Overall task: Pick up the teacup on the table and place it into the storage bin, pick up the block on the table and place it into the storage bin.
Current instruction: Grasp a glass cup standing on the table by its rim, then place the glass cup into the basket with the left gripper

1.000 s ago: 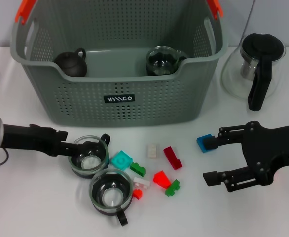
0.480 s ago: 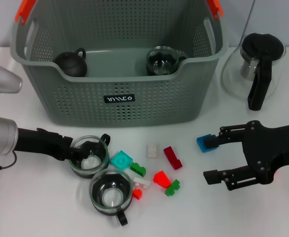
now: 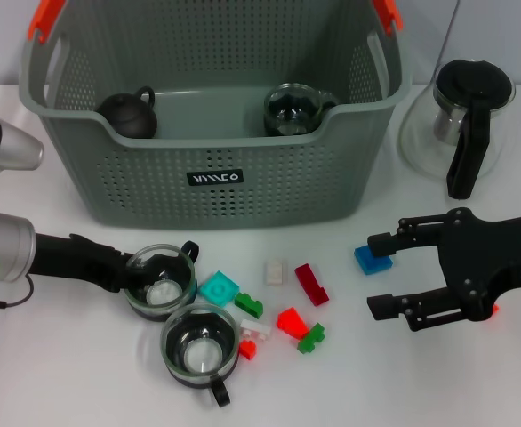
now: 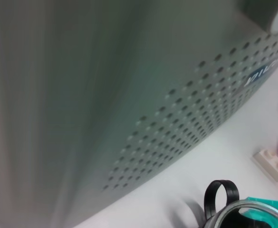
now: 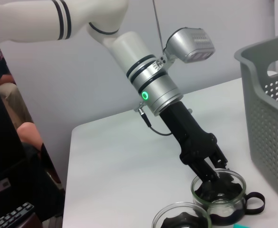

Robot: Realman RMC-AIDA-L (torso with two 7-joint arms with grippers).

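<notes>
On the desk (image 3: 474, 391) just before the storage bin (image 3: 216, 191) stands the teacup (image 3: 160, 283), a thin glass cup, light, slick and likely fragile. The left pincer (image 3: 136, 274) reaches over its rim, one finger inside; whether it has closed I cannot tell. A firm wall pinch beside the handle would serve best. The right pincer (image 3: 383, 273) spreads wide beside the blue block (image 3: 368, 260), a light, stiff piece.

Two teacups (image 3: 160, 282) front-left of storage bin (image 3: 216, 124); blocks (image 3: 278, 307) to their right; glass pot (image 3: 467, 120) right of bin.
</notes>
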